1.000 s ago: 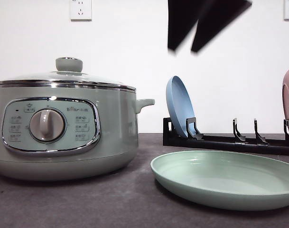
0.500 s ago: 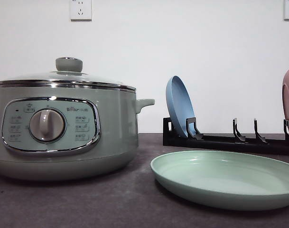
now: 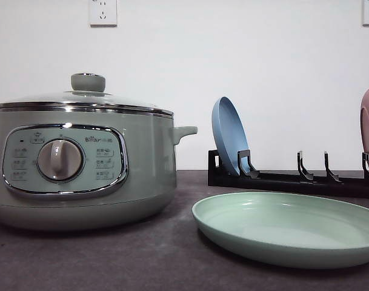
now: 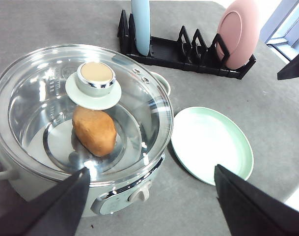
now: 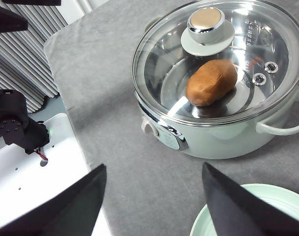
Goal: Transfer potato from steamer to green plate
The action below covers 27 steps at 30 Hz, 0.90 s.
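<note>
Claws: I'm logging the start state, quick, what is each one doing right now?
Left claw: open, holding nothing, above the steamer.
Right claw: open, holding nothing, above the table.

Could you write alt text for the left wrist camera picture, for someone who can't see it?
A potato lies inside a steamer under its closed glass lid. An empty green plate sits beside it on the grey table, a black rack holding a blue plate and pink dish behind.

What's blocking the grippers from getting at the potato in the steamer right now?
The glass lid sits closed on the steamer, covering the potato inside. It has to come off by its knob first. Both open grippers hang above, and the green plate lies bare beside the steamer.
</note>
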Motion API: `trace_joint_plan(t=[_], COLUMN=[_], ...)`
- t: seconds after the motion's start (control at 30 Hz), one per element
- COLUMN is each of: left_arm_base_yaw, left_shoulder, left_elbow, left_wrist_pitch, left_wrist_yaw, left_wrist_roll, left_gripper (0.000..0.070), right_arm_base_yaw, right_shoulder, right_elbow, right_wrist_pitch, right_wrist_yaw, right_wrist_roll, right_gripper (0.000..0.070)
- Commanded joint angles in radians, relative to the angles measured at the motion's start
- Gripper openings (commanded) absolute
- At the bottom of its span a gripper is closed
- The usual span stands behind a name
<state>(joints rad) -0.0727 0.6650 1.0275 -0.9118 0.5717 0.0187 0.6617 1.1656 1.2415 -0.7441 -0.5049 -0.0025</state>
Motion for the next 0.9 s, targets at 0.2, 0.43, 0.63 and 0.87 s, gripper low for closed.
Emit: trace_joint_plan(t=[0.2, 0.43, 0.63, 0.87], left_arm_base_yaw=[-0.008, -0.068, -0.156, -0.247], left_shoulder=[0.163, 0.403, 0.602, 0.775], left_elbow=[0.182, 0.448, 0.63, 0.717], left_wrist_pitch=[-0.037, -0.134, -0.204, -0.218], left_wrist_yaw=[-0.081, -0.171, -0.301, -0.408], left_wrist_roll=[-0.03, -0.007, 0.007, 0.015], left_gripper=[0.0515, 0.0514, 0.0514, 0.0513], right_arm_base_yaw=[0.008, 0.008, 0.008, 0.008], right_shoulder=[0.01, 0.01, 0.01, 0.01], right_elbow=[0.019, 0.019, 0.019, 0.019], right_wrist_pitch=[0.002, -0.004, -0.005, -0.011], right_wrist_yaw=[-0.003, 0.001, 0.001, 0.009], right_wrist_roll=[0.002, 0.002, 0.002, 0.001], right_gripper=[0.0384, 0.0384, 0.0384, 0.0384])
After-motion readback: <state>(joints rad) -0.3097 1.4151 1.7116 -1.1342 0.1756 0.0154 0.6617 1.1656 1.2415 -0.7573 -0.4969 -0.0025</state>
